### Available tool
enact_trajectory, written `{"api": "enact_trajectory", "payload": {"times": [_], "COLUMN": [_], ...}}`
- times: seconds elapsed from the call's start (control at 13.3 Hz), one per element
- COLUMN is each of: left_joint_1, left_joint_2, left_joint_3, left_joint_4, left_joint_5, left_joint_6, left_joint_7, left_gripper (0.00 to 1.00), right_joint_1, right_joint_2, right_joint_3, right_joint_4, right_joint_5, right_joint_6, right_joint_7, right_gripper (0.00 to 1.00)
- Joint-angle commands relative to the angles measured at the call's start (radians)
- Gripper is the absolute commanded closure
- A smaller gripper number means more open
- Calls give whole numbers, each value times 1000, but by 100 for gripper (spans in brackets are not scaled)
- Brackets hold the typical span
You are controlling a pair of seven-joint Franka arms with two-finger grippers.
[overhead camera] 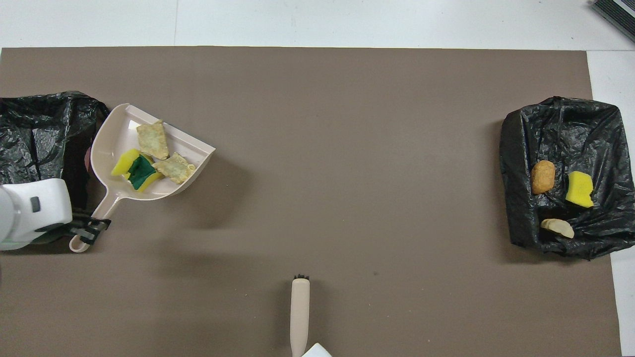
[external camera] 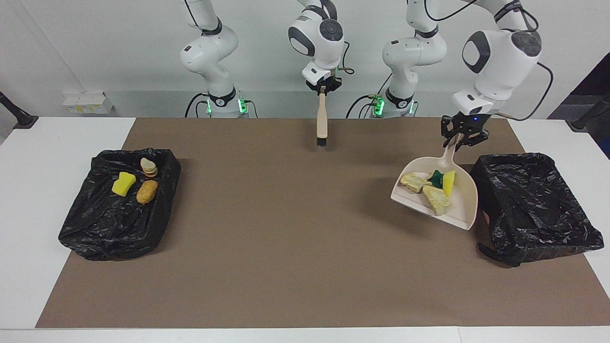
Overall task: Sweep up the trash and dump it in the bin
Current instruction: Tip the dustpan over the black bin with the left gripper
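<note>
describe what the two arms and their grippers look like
Both arms are glossy white with rounded shells, dark grey round caps at the joints and black bands between segments. Black cables loop along them, and green lights glow at their bases. The left gripper and right gripper are small, black and two-fingered, each below a white wrist block.

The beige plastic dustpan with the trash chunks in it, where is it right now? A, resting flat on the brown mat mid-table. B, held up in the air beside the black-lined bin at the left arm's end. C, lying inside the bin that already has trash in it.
B: the left gripper holds the beige plastic dustpan by its handle, raised beside the black-lined bin, its shadow on the brown mat.
</note>
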Motion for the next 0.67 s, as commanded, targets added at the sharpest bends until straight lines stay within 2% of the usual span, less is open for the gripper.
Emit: {"api": "enact_trajectory", "payload": {"times": [0.0,0.3,0.45,0.6], "left_joint_1": [129,266,326,337], "left_joint_2": [104,199,246,282], "left_joint_3": [-9,-6,-5,-3], "left_joint_4": [182,350,429,492], "left_joint_5": [-4,10,106,253], "left_joint_6": [-116,-186,-189,-202], "left_joint_7": [3,126,237,260], "left_gripper": [100,100,100,100], "right_joint_1": [43,33,13,-15], "right_joint_2": [18,30,50,73], "right_joint_3": [-1,-1,-1,-4], "right_joint_4": [-59,-82,-88,-74], "right_joint_5": [-41,-41,-41,-42], "right_joint_6": [108,131,136,138], "right_joint_7": [16,-44,-82,-102], "right_gripper": [100,100,100,100]}}
